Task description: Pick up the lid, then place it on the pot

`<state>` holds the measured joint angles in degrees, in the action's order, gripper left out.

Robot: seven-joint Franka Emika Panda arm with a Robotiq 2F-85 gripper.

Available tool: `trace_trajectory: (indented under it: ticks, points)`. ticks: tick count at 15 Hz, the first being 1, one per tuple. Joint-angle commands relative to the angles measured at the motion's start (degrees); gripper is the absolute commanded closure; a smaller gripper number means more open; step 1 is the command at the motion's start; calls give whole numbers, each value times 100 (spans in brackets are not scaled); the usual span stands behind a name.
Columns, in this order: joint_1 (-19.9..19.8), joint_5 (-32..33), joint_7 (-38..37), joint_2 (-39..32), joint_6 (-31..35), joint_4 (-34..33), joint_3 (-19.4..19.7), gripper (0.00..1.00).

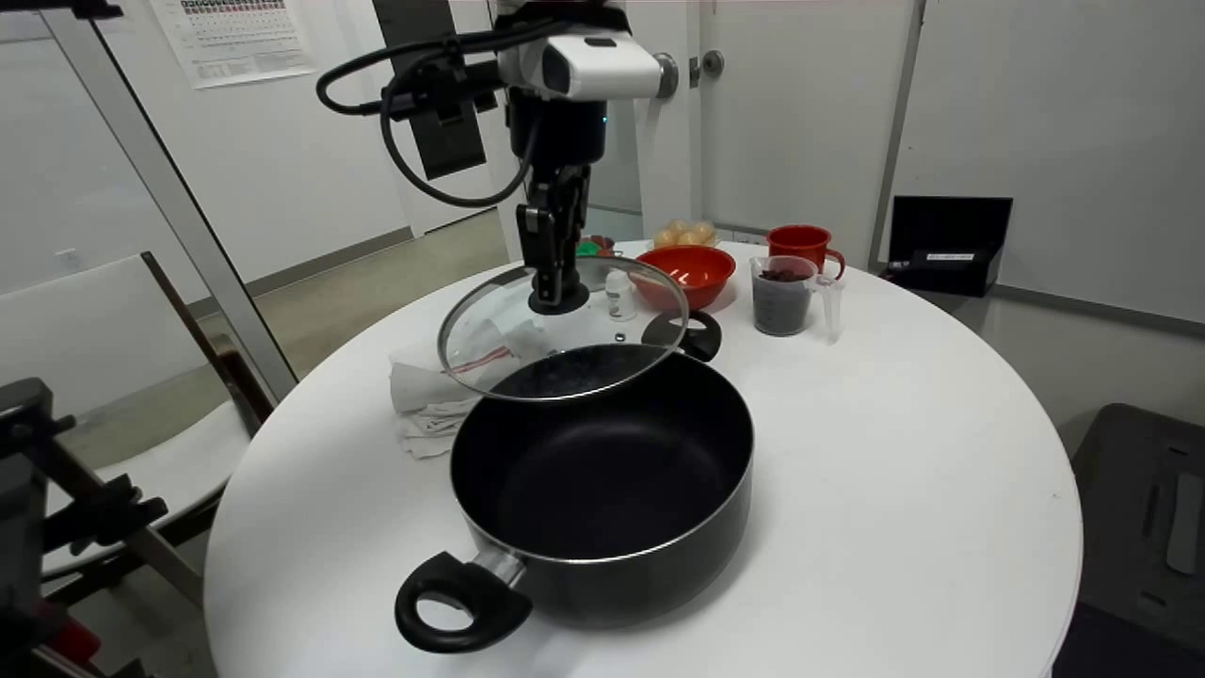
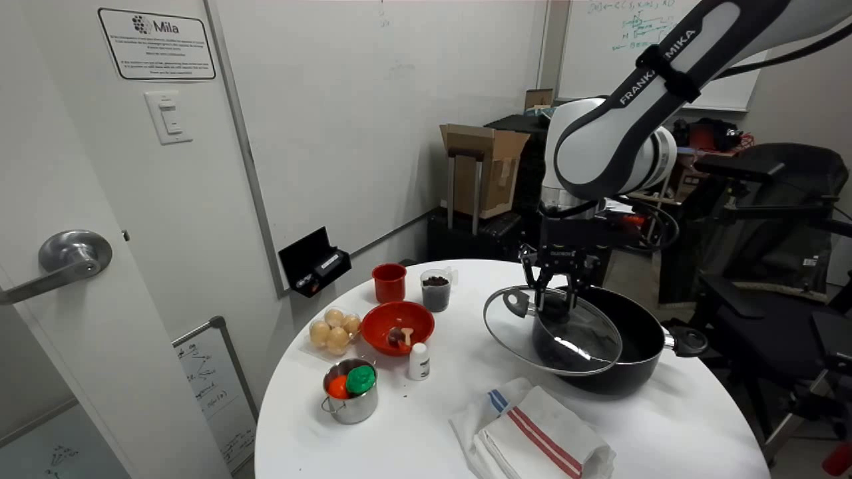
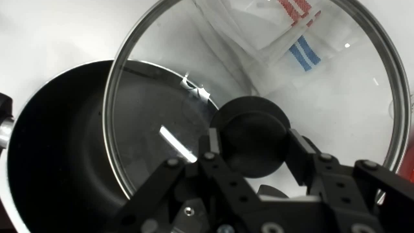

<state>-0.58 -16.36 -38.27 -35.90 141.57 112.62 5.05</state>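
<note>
Arm [image 2: 639, 116] slanting down, bent at wrist [image 2: 589, 159]; end effector [image 3: 255, 142] pointing straight down, fingers [image 3: 214, 140] clamped partway together.

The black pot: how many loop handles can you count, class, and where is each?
2: in an exterior view, the near handle is at lower left; the far handle lies opposite, partly behind the clear lid.

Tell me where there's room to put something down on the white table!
The white table is bare between the black pot, the clear cup and the table edge, and also between the metal pail, striped cloth and edge. It's crowded around the red bowl, red mug and white bottle, and above the pot, where the gripper holds the lid.
</note>
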Motion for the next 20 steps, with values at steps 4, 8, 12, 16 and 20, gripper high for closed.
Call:
trace_trajectory:
  ticks: [4,8,12,16,20]
  points:
    - [-278,-413,4,225,26,266,77,75]
    - [-460,-621,17,230,33,358,111,75]
    - [-590,-740,11,209,10,388,149,75]
    - [-693,-837,24,178,-14,384,173,75]
    - [-763,-904,16,168,-20,390,203,75]
